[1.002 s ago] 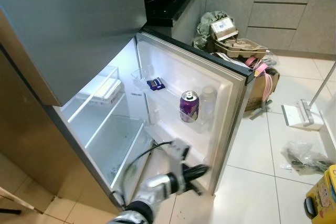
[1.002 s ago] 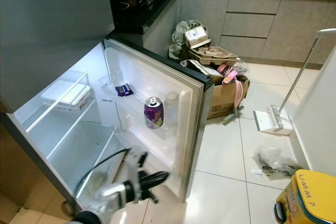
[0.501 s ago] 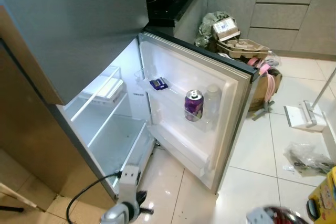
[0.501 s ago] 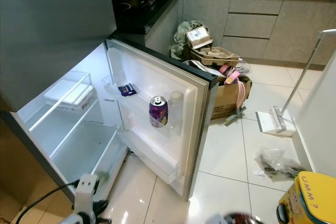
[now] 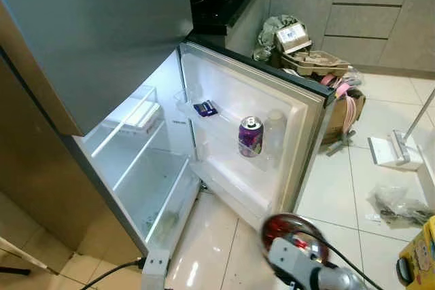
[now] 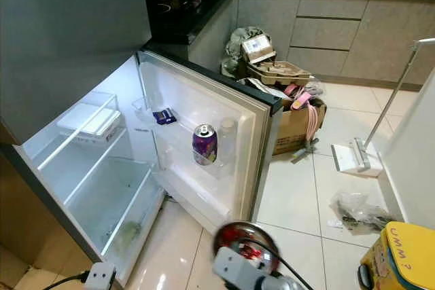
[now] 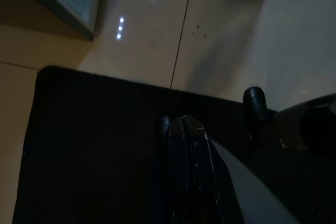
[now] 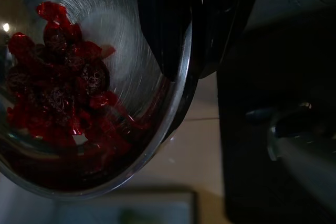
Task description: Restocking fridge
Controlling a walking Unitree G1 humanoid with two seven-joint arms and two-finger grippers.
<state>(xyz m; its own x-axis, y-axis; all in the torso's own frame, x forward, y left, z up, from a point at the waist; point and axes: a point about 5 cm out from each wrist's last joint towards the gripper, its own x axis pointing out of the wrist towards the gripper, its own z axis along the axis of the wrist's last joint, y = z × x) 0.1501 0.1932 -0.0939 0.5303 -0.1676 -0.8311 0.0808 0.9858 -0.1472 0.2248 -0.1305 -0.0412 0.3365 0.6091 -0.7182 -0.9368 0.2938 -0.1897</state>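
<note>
The right gripper (image 8: 191,35) is clamped on the rim of a metal bowl (image 5: 291,232), one finger inside and one outside the wall, holding it low at the near right, above the tiled floor (image 5: 326,188) in front of the open fridge door (image 5: 251,134). The bowl carries a heap of red-wrapped candies, lying against its lower side. On the door's middle shelf stand a purple can (image 5: 250,136) and, just to its right, a pale clear bottle (image 5: 275,130); a small dark blue packet (image 5: 204,108) sits on the same shelf further left. Inside the fridge (image 5: 136,168), a white lidded box (image 5: 136,115) rests on the upper shelf, and the lower shelves look bare. The left gripper (image 7: 189,145) hangs low over the floor beside the fridge's near corner, its fingers pressed together with nothing between them. A cardboard box of rubbish (image 5: 319,79) stands beyond the door.
</note>
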